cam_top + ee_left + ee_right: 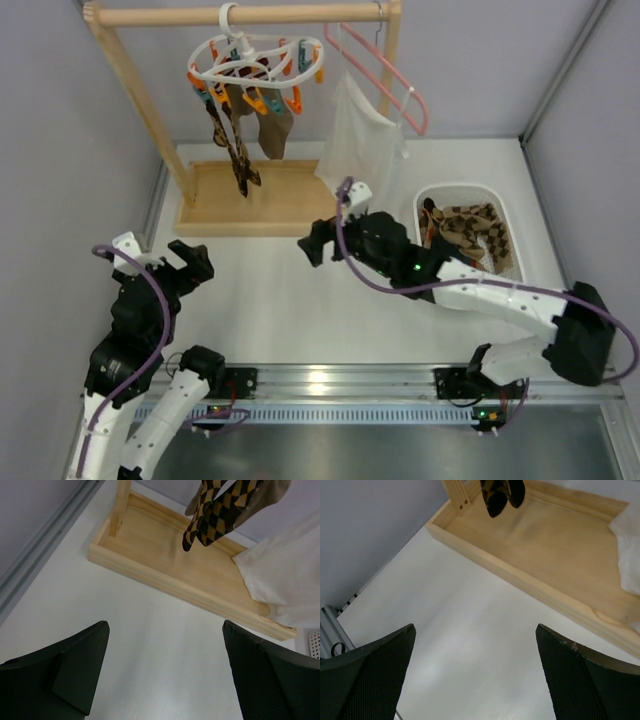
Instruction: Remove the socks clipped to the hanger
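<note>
The left arm (128, 345) is folded at the near-left corner, forearm raised. The left end effector (196, 262) points away from the base, jaws spread wide with nothing between them. The right arm (505, 298) has its elbow at the far right and its forearm extended leftward. The right end effector (312, 243) faces left, its fingers (375, 670) parted and empty.

brown argyle socks (238, 150), white hanger (255, 60)
</note>
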Robot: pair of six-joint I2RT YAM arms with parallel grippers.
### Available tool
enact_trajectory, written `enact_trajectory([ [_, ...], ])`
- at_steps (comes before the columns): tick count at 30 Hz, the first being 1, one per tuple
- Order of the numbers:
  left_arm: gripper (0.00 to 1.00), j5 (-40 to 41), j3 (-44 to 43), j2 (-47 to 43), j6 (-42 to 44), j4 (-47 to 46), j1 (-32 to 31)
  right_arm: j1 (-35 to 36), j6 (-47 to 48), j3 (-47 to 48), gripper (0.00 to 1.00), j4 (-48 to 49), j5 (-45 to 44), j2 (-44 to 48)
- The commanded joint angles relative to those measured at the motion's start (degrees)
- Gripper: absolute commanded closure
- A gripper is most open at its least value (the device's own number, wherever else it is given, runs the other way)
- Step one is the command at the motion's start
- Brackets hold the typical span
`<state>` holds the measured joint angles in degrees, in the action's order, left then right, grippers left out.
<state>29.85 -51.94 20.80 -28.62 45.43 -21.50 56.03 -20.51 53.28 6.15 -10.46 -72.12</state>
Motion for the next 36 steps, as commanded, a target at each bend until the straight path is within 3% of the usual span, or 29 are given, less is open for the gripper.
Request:
enact_trajectory([
  [1, 0.02, 1.45, 0.97, -0.14, -1.0, -1.22, 0.93, 2.77, 4.6, 14.43, 0.01, 9.14, -7.21, -10.64],
  [4, 0.02, 0.48, 1.14, 0.12, -0.74, -1.22, 1.02, 2.77, 7.05, 26.99, 0.03, 7.83, -5.55, -22.43],
  [6, 0.02, -0.13, 1.23, 0.03, -0.65, -1.22, 1.02, 2.77, 8.38, 33.96, 0.12, 6.08, -4.4, -30.6],
  [10, 0.02, -0.67, 1.23, -0.05, -0.47, -1.31, 1.02, 2.77, 10.74, 58.8, 0.22, -3.85, -8.34, -44.84],
  [12, 0.02, -0.93, 1.23, -0.05, -0.38, -1.31, 1.02, 2.51, 12.59, 66.65, 0.3, -5.62, -10.46, -51.52],
  [16, 0.02, -1.19, 1.32, -0.41, -0.3, -1.4, 1.1, 1.45, 13.48, 71.78, 0.44, -3.78, -14.92, -57.6],
  [22, 0.02, -1.63, 1.23, -0.23, -0.29, -1.31, 1.1, -0.13, 14.09, 72.4, 0.69, 1.93, -12.4, -60.15],
  [25, 0.02, -1.9, 1.14, -0.41, -0.21, -1.4, 1.02, -0.39, 16.55, 72.59, 0.74, 3.68, -11.52, -61.3],
  [27, 0.02, -1.9, 0.97, -0.76, -0.03, -1.4, 1.02, -0.48, 17.87, 70.66, 0.89, 4.91, -11.69, -60.69],
  [30, 0.02, -2.33, 0.0, -0.85, 0.06, -1.48, 1.02, -0.48, 19.28, 64.09, 1.0, 9.83, -11.87, -57.44],
  [36, 0.02, -5.76, -8.6, 6.35, 1.02, -1.22, 1.02, -0.31, 17.27, 43.28, 1.0, 20.2, -10.64, -44.18],
])
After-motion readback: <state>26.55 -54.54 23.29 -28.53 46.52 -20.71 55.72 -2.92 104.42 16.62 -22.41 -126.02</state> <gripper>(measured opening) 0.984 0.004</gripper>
